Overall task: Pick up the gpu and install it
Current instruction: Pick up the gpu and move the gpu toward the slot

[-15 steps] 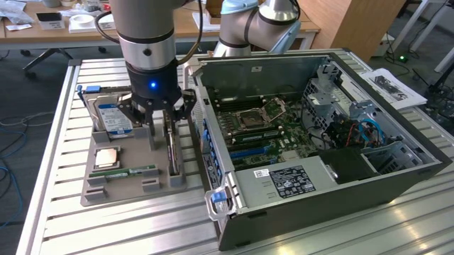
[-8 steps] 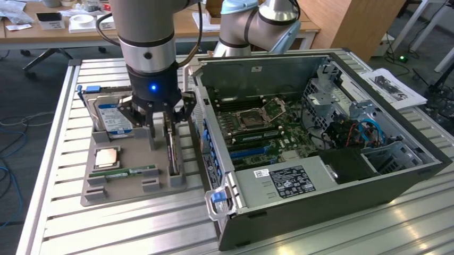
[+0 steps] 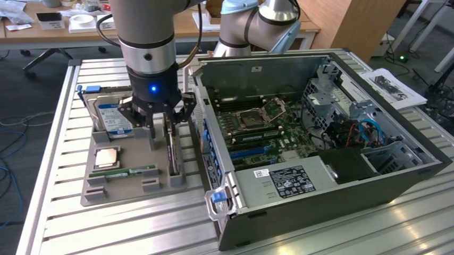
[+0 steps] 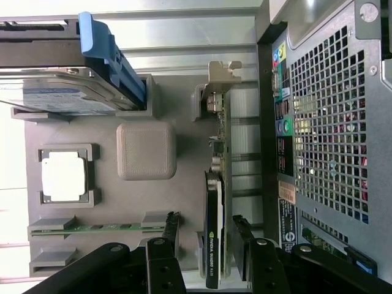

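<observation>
1. A robot arm's pincer (image 3: 165,123) hangs over a gray parts tray (image 3: 124,187). The tray sits on a slatted metal surface (image 3: 85,228) beside an open computer case (image 3: 383,180).
2. The gpu (image 3: 173,155) stands on its thin edge in a slot on the side of the tray nearest the case. Its silver bracket (image 4: 218,86) is at the end farther from the fingers.
3. The pincer is wide open and grips nothing. In the wrist view its dark fingers (image 4: 171,233) sit one on each side of the card, with a gap on both sides.
4. The step in hand looks like the grasp. To do it well, centre the card so both fingers meet its flat faces together. Press on the dark cooler body rather than the bare board edge.
5. A hard drive (image 3: 114,116), a processor (image 3: 106,158) and a memory stick (image 3: 131,172) rest in other tray pockets, apart from the fingers.
</observation>
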### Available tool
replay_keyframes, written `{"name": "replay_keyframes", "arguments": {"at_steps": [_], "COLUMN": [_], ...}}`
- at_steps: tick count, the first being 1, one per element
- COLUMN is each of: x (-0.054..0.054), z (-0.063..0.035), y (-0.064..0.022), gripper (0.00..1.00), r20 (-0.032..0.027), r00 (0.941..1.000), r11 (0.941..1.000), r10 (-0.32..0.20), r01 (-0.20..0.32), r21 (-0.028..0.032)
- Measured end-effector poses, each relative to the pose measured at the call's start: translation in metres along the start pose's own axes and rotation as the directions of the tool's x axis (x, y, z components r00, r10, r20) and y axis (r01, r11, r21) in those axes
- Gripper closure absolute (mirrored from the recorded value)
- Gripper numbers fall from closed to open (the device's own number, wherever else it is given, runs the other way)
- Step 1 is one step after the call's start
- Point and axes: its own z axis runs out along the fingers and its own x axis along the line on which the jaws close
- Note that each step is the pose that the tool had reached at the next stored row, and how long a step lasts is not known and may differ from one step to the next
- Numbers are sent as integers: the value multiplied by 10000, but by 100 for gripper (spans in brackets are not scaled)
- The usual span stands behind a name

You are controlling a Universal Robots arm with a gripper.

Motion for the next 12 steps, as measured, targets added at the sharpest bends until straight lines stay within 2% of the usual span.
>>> {"name": "replay_keyframes", "arguments": {"at_steps": [12], "x": [-66], "z": [3], "y": [5], "gripper": [53], "r20": [0], "r00": [10000], "r11": [10000], "r10": [0], "r01": [0], "r21": [-2]}}
